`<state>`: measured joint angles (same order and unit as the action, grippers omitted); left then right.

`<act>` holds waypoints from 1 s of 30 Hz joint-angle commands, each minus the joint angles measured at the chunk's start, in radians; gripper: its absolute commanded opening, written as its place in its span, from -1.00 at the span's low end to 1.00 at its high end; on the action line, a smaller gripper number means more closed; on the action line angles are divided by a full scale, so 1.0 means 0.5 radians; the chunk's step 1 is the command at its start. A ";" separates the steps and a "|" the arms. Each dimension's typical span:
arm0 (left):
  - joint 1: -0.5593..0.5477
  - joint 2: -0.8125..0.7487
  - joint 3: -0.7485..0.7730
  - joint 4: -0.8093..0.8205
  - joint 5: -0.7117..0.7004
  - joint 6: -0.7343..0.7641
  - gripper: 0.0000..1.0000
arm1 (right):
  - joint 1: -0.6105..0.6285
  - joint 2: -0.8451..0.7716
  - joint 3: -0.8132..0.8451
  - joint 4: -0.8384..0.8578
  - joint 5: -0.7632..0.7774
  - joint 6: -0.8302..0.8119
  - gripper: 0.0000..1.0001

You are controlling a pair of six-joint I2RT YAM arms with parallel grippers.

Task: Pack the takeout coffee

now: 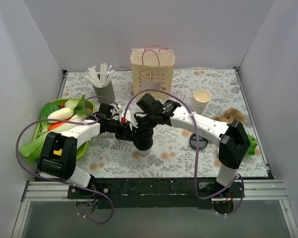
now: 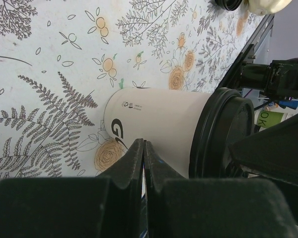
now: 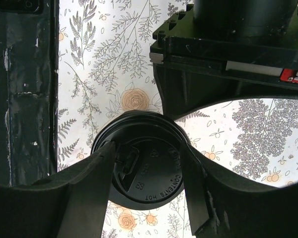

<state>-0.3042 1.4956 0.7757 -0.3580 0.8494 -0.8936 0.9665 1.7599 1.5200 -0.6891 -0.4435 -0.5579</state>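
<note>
My right gripper is part open over the upright takeout coffee's lid, frame centre; my left gripper, clenched empty, sits beside it.

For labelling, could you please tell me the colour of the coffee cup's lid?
The lid is black; clearest in right wrist view.

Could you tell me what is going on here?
Both arms are at the takeout coffee, upright mid-table. The right end effector is over its black lid, not gripping it. The left end effector, shut, sits beside the cup's wall. The paper bag stands at the far edge.
</note>
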 commanded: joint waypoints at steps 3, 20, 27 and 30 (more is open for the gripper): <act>-0.008 -0.080 -0.018 0.072 0.026 -0.011 -1.00 | 0.034 0.042 0.135 -0.051 -0.027 -0.053 0.25; -0.011 -0.098 -0.021 0.069 0.001 -0.017 -1.00 | 0.046 0.030 0.077 -0.058 -0.015 -0.062 0.25; -0.008 -0.141 0.025 0.014 -0.140 -0.014 -1.00 | 0.046 0.039 0.080 -0.058 0.016 -0.062 0.25; -0.008 -0.162 0.065 -0.045 -0.198 0.017 -1.00 | 0.043 0.042 0.120 -0.061 0.013 -0.074 0.25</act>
<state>-0.3046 1.4712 0.7742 -0.3462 0.7994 -0.9047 0.9833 1.7756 1.5433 -0.7113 -0.4397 -0.5812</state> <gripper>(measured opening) 0.010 0.625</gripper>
